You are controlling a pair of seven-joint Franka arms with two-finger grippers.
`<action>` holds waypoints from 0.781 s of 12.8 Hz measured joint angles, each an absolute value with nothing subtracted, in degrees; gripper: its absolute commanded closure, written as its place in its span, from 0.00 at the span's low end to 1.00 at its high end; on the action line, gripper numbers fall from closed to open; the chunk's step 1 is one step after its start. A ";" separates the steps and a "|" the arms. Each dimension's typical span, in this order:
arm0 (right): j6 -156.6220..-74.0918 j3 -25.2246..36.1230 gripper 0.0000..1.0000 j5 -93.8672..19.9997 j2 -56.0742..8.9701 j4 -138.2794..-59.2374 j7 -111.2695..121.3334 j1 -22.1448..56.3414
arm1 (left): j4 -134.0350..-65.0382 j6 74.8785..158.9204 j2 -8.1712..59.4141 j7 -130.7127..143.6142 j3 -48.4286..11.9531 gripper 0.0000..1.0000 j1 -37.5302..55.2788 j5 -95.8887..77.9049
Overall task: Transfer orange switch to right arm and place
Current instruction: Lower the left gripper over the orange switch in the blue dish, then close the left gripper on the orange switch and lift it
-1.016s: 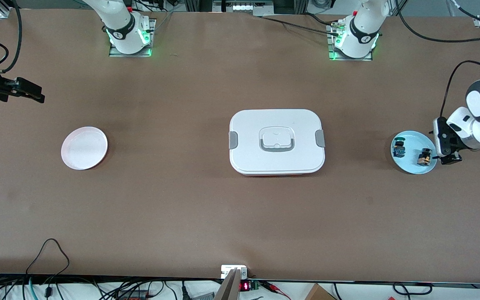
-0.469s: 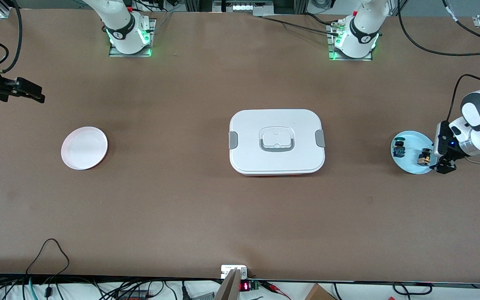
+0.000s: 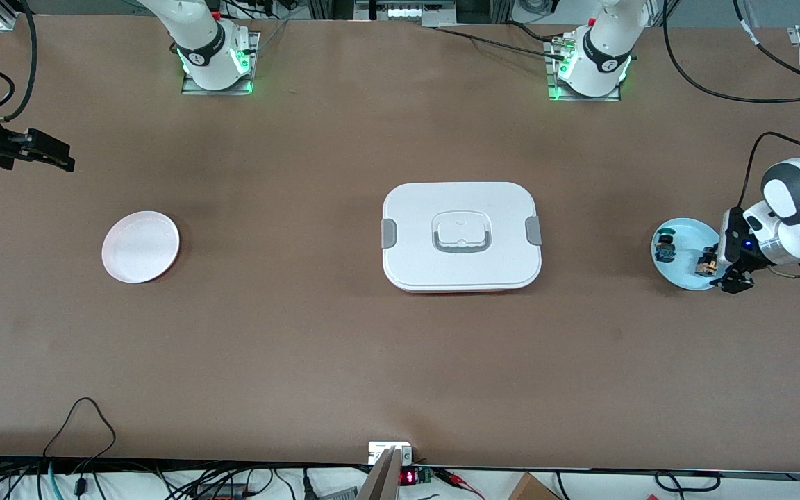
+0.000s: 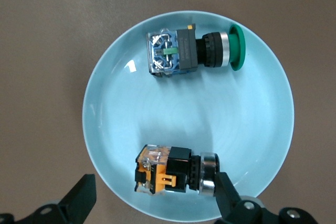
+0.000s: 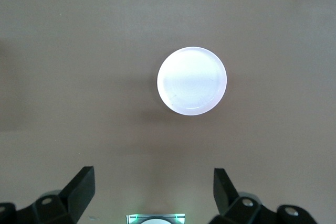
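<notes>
Since one second ago: left gripper (image 3: 728, 272) shifted closer over the light blue plate (image 3: 681, 274) at the left arm's end of the table, now above the orange switch (image 3: 705, 262). Fingers (image 4: 79, 200) spread wide apart, straddling the switch (image 4: 170, 171) in the left wrist view, nothing clamped. Orange switch lying on its side on the plate (image 4: 247, 129), apart from the green and blue switch (image 4: 191, 53) on the same plate. White lidded container (image 3: 461, 236) with grey latches at table centre. Pinkish-white plate (image 3: 140, 246) toward the right arm's end. Right gripper (image 3: 39, 154) waiting high over the table edge at that end, fingers (image 5: 81, 187) apart and holding nothing, pinkish-white plate (image 5: 191, 81) visible below.
</notes>
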State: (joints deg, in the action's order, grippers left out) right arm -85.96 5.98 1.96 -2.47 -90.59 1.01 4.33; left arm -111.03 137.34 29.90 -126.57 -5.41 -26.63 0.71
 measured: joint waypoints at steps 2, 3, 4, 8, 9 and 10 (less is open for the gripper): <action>-85.96 5.98 0.00 1.96 -2.47 -90.59 1.01 4.33 | -111.01 137.36 30.16 -126.61 -5.42 0.00 -26.93 0.64; -85.96 5.98 0.00 1.96 -2.47 -90.59 1.01 4.33 | -111.01 137.55 30.37 -126.62 -5.42 0.00 -27.10 0.59; -85.96 5.98 0.00 1.96 -2.47 -90.59 1.01 4.33 | -111.00 138.04 30.68 -126.64 -5.41 0.00 -27.27 0.47; -85.96 5.98 0.00 1.96 -2.47 -90.59 1.01 4.33 | -110.98 139.32 32.09 -126.79 -5.42 0.03 -27.54 -0.13; -85.96 5.98 0.00 1.96 -2.47 -90.59 1.01 4.33 | -110.97 139.36 32.16 -126.80 -5.42 0.15 -27.56 -0.18; -85.96 5.98 0.00 1.96 -2.47 -90.59 1.01 4.33 | -110.96 139.37 32.16 -126.83 -5.43 0.35 -27.59 -0.19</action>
State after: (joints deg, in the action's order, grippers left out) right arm -85.96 5.98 1.96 -2.47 -90.59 1.01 4.33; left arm -110.96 139.37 32.16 -126.83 -5.43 -27.59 -0.19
